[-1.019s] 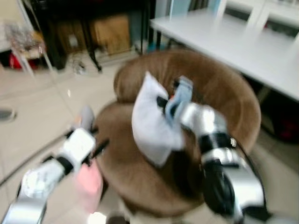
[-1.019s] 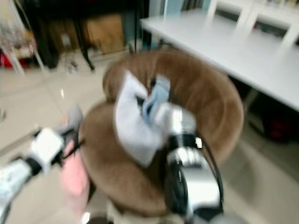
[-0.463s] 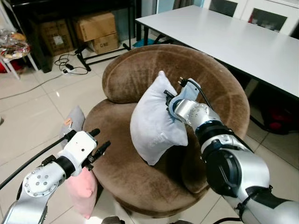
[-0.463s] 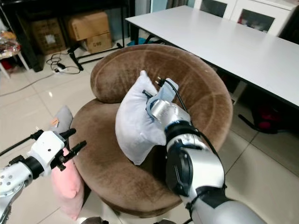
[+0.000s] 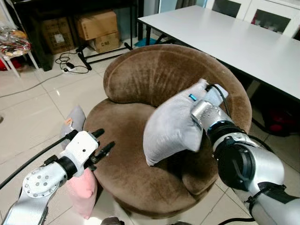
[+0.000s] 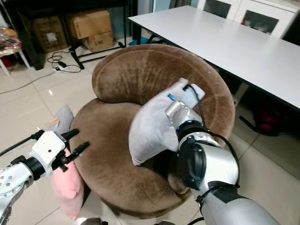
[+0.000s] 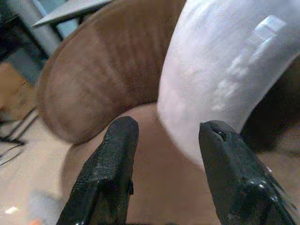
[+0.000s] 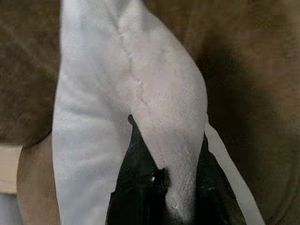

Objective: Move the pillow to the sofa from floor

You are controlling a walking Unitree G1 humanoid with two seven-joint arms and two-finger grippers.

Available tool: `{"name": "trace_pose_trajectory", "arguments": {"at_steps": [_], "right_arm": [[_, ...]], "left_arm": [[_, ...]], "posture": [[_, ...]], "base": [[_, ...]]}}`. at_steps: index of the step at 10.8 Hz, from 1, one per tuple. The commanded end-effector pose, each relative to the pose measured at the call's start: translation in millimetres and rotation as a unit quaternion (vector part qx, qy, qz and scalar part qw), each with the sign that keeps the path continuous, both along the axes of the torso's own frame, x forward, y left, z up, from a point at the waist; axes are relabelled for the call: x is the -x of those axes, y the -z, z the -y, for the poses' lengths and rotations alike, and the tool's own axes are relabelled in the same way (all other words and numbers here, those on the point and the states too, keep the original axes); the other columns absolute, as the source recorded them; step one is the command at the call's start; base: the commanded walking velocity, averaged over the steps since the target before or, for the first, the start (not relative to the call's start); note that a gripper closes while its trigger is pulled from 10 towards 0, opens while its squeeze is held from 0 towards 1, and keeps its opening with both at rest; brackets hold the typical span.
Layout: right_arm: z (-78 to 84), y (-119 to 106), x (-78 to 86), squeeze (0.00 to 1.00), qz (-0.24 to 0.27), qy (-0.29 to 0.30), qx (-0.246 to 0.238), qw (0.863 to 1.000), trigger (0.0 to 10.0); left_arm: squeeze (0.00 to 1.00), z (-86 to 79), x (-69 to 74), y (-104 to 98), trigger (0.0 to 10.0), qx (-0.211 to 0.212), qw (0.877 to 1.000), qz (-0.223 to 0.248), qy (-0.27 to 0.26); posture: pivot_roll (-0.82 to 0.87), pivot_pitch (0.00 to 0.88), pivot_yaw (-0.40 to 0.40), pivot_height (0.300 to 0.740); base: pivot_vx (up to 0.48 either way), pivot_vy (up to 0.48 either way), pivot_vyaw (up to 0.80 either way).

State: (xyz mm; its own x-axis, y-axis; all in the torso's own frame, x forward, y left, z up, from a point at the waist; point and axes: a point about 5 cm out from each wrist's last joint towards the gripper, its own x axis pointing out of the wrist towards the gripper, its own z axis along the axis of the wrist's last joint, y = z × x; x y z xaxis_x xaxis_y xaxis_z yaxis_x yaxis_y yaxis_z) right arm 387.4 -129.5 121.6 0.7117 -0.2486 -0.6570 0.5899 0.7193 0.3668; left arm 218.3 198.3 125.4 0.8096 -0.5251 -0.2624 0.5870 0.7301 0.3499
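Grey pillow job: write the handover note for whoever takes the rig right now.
Right gripper: shut on a fold of the grey pillow, holding it over the seat of the brown round sofa, by the right side of the backrest.
Left gripper: open, holding nothing, hovering at the sofa's front left edge.
Pink pillow and another grey pillow lie on the floor by the sofa's left side.
Done: the grey pillow is off the floor and over the sofa.
Left: set it down on the seat, release, pull the right arm back.
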Motion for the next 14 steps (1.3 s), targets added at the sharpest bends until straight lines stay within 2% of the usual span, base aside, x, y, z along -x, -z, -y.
{"name": "trace_pose_trajectory", "arguments": {"at_steps": [1, 2, 3, 4, 5, 6, 8, 9, 10, 11, 13, 14], "right_arm": [[6.7, -12, -5.5, 0.69, 0.021, 0.022, 0.0, 1.0, 10.0], [6.1, -12, -5.8, 1.0, 0.025, 0.018, -0.008, 0.999, 10.0], [4.8, -11, -5.8, 1.0, 0.027, 0.014, -0.017, 0.999, 10.0], [7.9, -11, -5.7, 1.0, 0.031, 0.013, -0.005, 0.999, 10.0], [16.9, -11, -5.9, 1.0, 0.037, 0.014, 0.026, 0.999, 10.0], [26.2, -11, -5.9, 1.0, 0.041, 0.013, 0.033, 0.999, 10.0], [43.2, -9, -4.0, 1.0, 0.042, 0.025, 0.05, 0.998, 10.0], [58.2, -7, -1.7, 1.0, 0.04, 0.041, 0.068, 0.996, 10.0], [67.8, -10, -1.9, 1.0, 0.051, 0.021, 0.108, 0.993, 10.0], [66.7, -13, -4.4, 1.0, 0.077, -0.016, 0.134, 0.988, 10.0], [49.5, -15, -6.1, 1.0, 0.149, -0.15, 0.176, 0.961, 10.0], [30.3, -13, 10.3, 1.0, 0.217, -0.231, 0.177, 0.932, 10.0]], "left_arm": [[0.0, -0.6, 2.9, -2, 10.0, 0.016, 1.0, -0.011, 0.007], [0.0, -1.3, 4.3, -1, 10.0, 0.017, 1.0, -0.017, 0.007], [0.0, -1.9, 5.4, 0, 10.0, 0.017, 1.0, -0.02, 0.005], [0.0, -1.6, 6.6, 0, 10.0, 0.023, 0.999, -0.023, 0.006], [0.0, 0.1, 8.9, -2, 10.0, 0.041, 0.999, -0.032, 0.015], [0.0, 2.0, 10.0, -3, 10.0, 0.06, 0.997, -0.041, 0.022], [0.0, 1.9, 8.3, -1, 10.0, 0.06, 0.997, -0.044, 0.027], [0.0, 3.2, 7.3, -1, 10.0, 0.069, 0.996, -0.054, 0.036], [0.0, 5.3, 5.2, -5, 10.0, 0.092, 0.993, -0.064, 0.041], [0.0, 5.4, 5.1, -6, 10.0, 0.106, 0.991, -0.066, 0.041], [0.0, 3.9, 0.1, -10, 10.0, 0.133, 0.991, -0.032, 0.003], [0.0, 1.3, -6.5, -3, 10.0, 0.126, 0.99, -0.018, -0.063]], "posture": [[0.1, 0.0, -0.07, 0.74], [0.1, 0.0, -0.075, 0.74], [0.11, 0.0, -0.08, 0.74], [0.11, 0.0, -0.082, 0.74], [0.11, 0.0, -0.082, 0.74], [0.1, 0.0, -0.082, 0.74], [0.09, 0.0, -0.074, 0.74], [0.09, 0.0, -0.074, 0.74], [0.09, 0.0, -0.075, 0.74], [0.08, 0.0, -0.077, 0.74], [0.06, 0.0, -0.074, 0.74], [0.04, 0.0, -0.066, 0.74]], "base": [[0.0, 0.0, 0.0], [0.0, 0.0, 0.0], [0.0, 0.0, 0.0], [0.0, 0.0, 0.0], [0.0, 0.0, 0.0], [0.0, 0.0, 0.0], [0.0, 0.0, 0.0], [0.0, 0.0, 0.0], [0.0, 0.0, 0.0], [0.0, 0.0, 0.0], [0.0, 0.0, 0.0], [0.0, 0.0, 0.0]]}}
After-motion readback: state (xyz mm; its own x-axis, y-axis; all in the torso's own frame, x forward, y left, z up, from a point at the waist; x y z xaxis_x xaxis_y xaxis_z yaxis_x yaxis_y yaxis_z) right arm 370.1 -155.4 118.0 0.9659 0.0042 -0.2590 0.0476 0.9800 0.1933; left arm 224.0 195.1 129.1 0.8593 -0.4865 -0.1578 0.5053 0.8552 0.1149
